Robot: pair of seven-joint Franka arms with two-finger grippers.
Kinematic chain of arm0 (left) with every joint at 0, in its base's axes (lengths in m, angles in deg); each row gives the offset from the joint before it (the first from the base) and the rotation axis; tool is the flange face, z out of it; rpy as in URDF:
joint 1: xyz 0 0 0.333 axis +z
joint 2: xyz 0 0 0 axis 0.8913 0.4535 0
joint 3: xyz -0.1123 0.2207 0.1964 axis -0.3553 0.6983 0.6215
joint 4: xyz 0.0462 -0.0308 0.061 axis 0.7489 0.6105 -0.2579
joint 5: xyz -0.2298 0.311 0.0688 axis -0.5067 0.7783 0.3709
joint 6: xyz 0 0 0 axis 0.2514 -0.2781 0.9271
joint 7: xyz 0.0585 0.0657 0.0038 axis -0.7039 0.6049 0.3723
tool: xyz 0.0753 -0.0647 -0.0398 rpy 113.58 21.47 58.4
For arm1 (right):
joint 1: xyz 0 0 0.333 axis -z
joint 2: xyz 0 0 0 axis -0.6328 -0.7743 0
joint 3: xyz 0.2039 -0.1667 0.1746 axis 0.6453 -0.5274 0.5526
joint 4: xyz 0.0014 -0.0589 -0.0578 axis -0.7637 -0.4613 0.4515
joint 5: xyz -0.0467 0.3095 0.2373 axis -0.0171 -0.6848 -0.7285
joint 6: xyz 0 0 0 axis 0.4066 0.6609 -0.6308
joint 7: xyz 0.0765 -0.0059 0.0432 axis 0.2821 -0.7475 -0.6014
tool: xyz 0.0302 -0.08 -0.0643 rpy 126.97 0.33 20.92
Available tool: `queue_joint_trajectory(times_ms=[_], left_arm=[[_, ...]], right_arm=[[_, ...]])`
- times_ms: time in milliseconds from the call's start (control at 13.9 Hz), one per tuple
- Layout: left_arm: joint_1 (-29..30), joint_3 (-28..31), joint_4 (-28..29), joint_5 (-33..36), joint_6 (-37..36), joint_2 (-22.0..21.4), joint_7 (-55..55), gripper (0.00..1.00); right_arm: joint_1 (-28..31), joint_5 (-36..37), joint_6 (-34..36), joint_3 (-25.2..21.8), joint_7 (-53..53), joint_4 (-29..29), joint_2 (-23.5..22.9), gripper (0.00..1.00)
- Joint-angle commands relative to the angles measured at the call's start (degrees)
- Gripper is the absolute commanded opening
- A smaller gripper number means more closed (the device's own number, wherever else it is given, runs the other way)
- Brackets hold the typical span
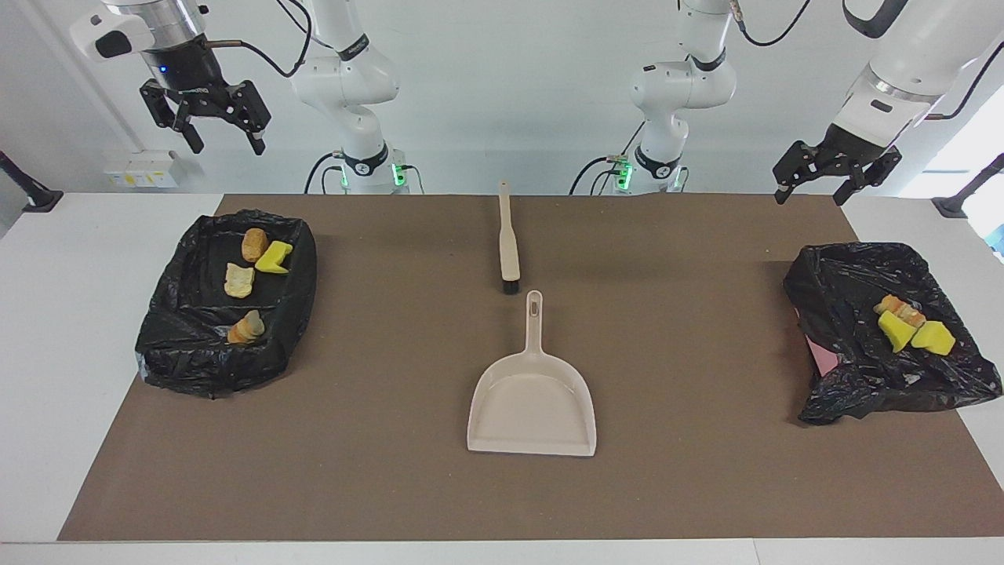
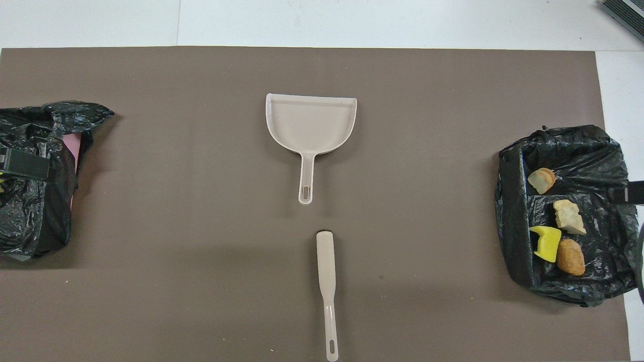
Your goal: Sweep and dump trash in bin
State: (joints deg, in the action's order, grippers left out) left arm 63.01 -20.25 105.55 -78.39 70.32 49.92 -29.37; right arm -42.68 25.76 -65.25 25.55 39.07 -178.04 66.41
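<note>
Currently | no readable writing | dustpan (image 1: 532, 404) | brush (image 1: 508, 239) | trash (image 1: 239, 280) binned

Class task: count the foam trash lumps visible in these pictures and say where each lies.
7: four lumps in the right arm's end bin; three in the left arm's end bin. Folds may hide others.

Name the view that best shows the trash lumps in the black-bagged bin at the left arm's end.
The facing view: the black-bagged bin holds yellow wedges and an orange-brown lump in plain sight. The overhead view cuts that bin at its edge, hiding the lumps.
</note>
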Motion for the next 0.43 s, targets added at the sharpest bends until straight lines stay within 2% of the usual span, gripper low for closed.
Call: queue_joint_trajectory(times_ms=[0, 361], left_arm=[[0.02, -0.2, -1.43, 0.79, -1.11, 0.69, -0.69, 1.0], [0.02, -0.2, -1.08, 0.79, -1.11, 0.43, -0.69, 1.0]], right_arm=[[0.43, 1.1, -0.85, 0.22, -1.15, -1.59, 1.3, 1.0], [0.43, 1.1, -0.85, 0.22, -1.15, -1.51, 1.3, 1.0]])
